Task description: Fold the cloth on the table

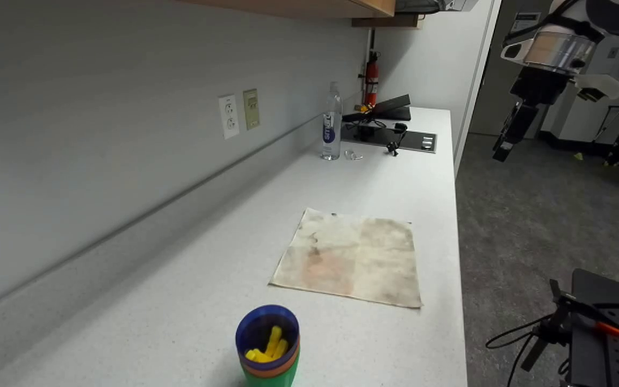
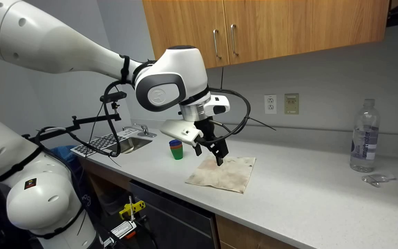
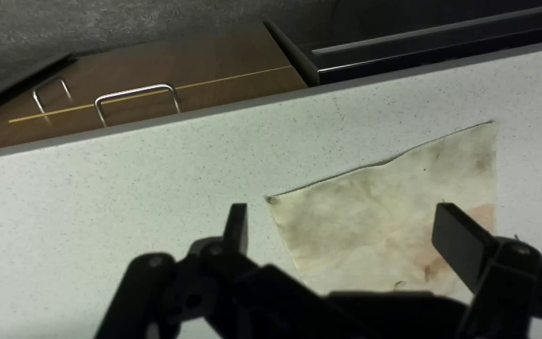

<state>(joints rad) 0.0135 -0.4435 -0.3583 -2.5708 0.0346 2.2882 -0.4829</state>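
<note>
The cloth (image 1: pixel 350 263), a beige rag with brown and pinkish stains, lies flat and spread out on the white table (image 1: pixel 180 317). In an exterior view the cloth (image 2: pixel 226 176) is partly covered by my gripper (image 2: pixel 208 157), which hangs in the air before it. Seen from the wrist, my gripper (image 3: pixel 341 207) is open wide, with nothing held between its fingers. The cloth (image 3: pixel 365 202) shows below and beyond them, its near part hidden by the gripper body; one dark-tipped corner lies between the fingers in that picture. Fingers and cloth are apart.
A stack of cups (image 1: pixel 269 371), blue on top with yellow pieces inside, stands near the cloth. Farther along are a water bottle (image 2: pixel 365 138) and a small clear object (image 2: pixel 375 180). A grey wall (image 1: pixel 153 107) runs behind; wooden cabinets (image 2: pixel 271 31) hang above.
</note>
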